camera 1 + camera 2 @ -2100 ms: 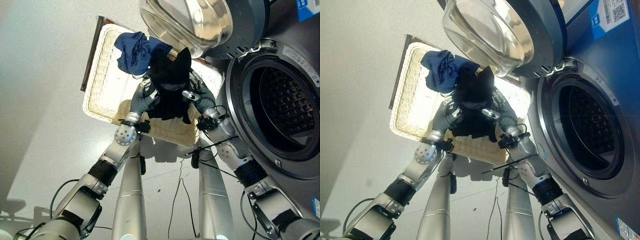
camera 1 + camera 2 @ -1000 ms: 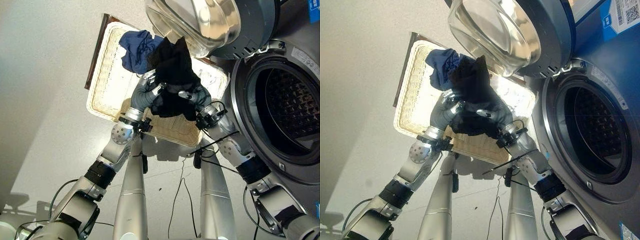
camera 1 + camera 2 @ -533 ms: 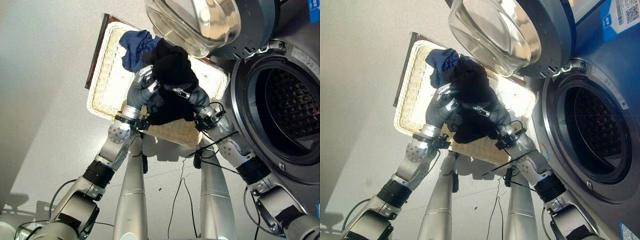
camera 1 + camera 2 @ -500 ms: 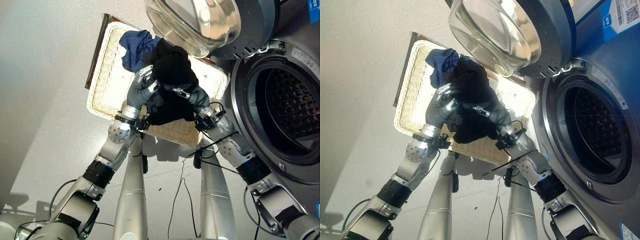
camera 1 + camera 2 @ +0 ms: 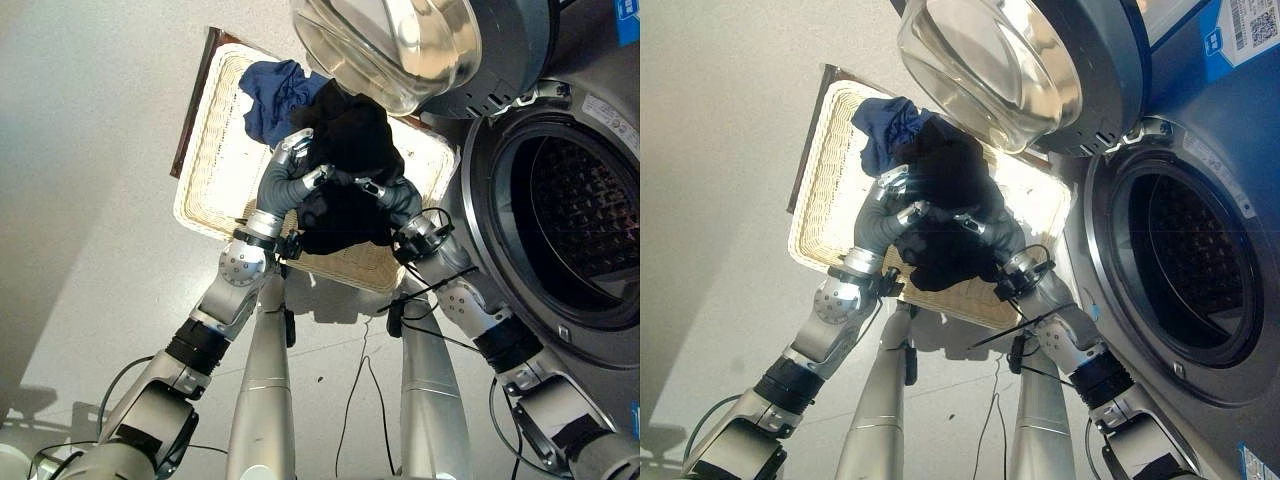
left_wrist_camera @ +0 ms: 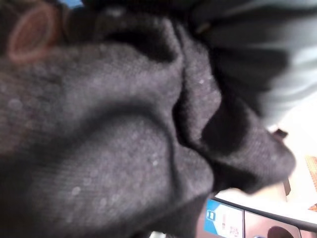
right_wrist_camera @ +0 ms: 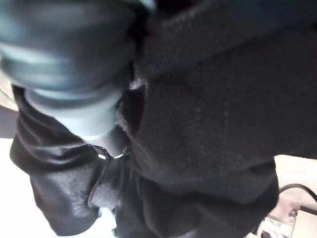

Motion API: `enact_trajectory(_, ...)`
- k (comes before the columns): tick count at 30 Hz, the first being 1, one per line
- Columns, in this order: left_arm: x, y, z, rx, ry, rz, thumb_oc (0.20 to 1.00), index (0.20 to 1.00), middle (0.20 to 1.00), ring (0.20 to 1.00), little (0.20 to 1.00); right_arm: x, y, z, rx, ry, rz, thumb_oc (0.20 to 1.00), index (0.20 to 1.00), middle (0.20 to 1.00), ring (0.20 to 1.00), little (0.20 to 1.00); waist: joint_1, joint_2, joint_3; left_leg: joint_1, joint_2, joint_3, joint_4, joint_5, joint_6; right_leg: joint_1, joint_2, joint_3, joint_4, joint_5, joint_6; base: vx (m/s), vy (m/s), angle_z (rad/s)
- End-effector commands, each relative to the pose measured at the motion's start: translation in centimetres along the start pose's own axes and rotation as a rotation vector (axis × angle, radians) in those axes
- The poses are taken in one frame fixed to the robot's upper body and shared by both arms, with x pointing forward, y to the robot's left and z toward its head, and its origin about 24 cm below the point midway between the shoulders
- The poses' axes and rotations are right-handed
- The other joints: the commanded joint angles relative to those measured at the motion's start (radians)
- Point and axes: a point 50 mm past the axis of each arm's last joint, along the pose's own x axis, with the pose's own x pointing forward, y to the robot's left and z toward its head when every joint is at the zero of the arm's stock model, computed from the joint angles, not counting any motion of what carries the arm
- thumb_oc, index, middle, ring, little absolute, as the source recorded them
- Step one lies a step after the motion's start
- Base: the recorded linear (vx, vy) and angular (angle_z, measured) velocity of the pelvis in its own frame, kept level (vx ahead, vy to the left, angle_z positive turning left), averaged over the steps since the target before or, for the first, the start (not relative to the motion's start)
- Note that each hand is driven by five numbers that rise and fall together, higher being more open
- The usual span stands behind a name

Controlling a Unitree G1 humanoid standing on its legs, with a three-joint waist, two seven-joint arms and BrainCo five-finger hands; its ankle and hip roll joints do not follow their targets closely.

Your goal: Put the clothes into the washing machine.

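Both hands are gripping the black garment above the wicker basket: the left hand and the right hand are curling their fingers into its bunched cloth. The open washing machine drum is lying off to the right, nearer the right hand, while a blue garment is resting in the basket

A smooth, pale grey floor stretches out, sunlit in a bright diagonal band, with shade beyond.
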Motion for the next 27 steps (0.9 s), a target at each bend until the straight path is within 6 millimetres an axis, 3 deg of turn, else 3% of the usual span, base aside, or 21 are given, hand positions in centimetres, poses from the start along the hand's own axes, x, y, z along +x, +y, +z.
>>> enact_trajectory(1, 1.8, -0.8, 2.5, 0.134, -0.121, 0.015, 1.0, 1.0, 1.0, 1.0, 1.0, 1.2, 4.1, 3.2, 0.059, -0.216, 0.232, 0.2, 0.2, 0.2, 0.2, 0.2, -0.003, 0.016, -0.002, -0.025, -0.116, -0.002, 0.027, 0.008, 0.089, 0.072, 0.058, -0.112, -0.266, 0.225, 0.021, 0.0, 0.0, 0.0)
enact_trajectory(10, 0.7, 2.2, 0.6, 0.307, -0.004, 0.203, 1.0, 1.0, 1.0, 1.0, 1.0, 0.3, 2.4, 5.3, 0.057, -0.349, 0.169, 0.2, 0.2, 0.2, 0.2, 0.2, 0.002, 0.016, -0.002, -0.023, -0.113, 0.0, 0.017, 0.011, 0.085, 0.079, 0.056, -0.121, -0.274, 0.224, 0.026, 0.0, 0.0, 0.0)
enact_trajectory(21, -1.1, 4.9, -0.6, 0.284, 0.033, 0.496, 1.0, 1.0, 1.0, 1.0, 1.0, -1.1, 1.4, 8.5, 0.013, -0.545, 0.133, 0.2, 0.2, 0.2, 0.2, 0.2, -0.001, -0.004, -0.002, -0.018, -0.101, 0.003, 0.01, 0.009, 0.077, 0.083, 0.062, -0.123, -0.268, 0.219, 0.035, 0.0, 0.0, 0.0)
enact_trajectory(27, -1.7, 5.5, -1.4, 0.332, 0.071, 0.547, 1.0, 1.0, 1.0, 1.0, 1.0, -1.8, 1.2, 9.4, 0.031, -0.615, 0.122, 0.2, 0.2, 0.2, 0.2, 0.2, -0.006, -0.013, -0.002, -0.016, -0.095, 0.005, 0.008, 0.009, 0.073, 0.083, 0.062, -0.125, -0.265, 0.218, 0.039, 0.0, 0.0, 0.0)
